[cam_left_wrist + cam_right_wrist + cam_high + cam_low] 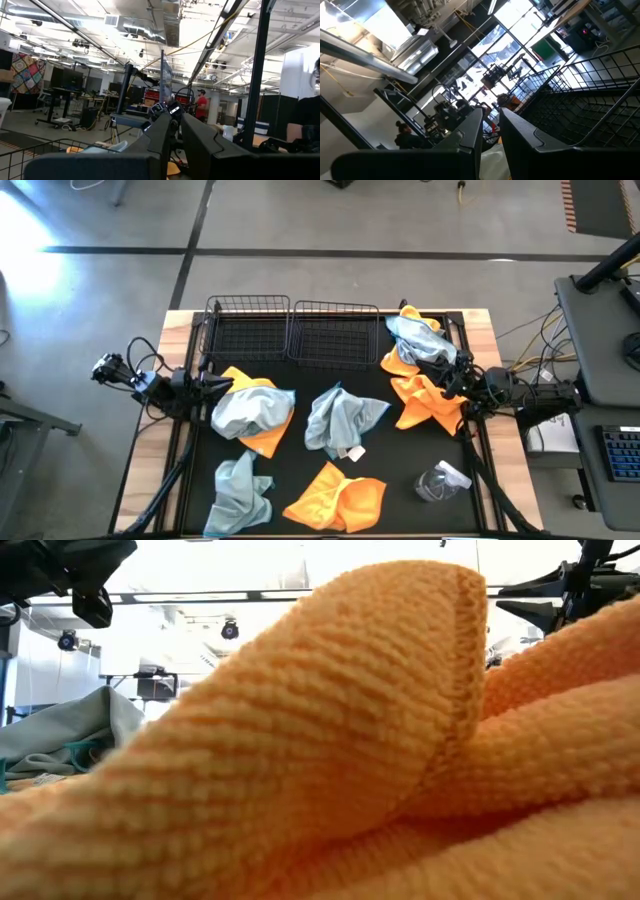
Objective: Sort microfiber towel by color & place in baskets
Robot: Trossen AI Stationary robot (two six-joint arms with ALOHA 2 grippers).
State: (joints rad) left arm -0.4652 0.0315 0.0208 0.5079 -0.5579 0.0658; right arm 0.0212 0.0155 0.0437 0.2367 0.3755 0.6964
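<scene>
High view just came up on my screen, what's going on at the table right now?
Sorting has not got anywhere yet. Both black wire baskets at the far edge look empty. Orange and pale blue-grey towels lie scattered on the dark mat, with mixed heaps at left and far right, and a blue-grey one mid-table. The left gripper sits by the left heap and the right gripper by the right heap, fingers nearly together, neither visibly holding cloth. A clear spray bottle lies near the front right.

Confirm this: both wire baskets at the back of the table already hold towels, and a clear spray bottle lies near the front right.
Not quite. In the high view both baskets are empty; the towels still lie on the mat. The spray bottle does lie near the front right.
</scene>
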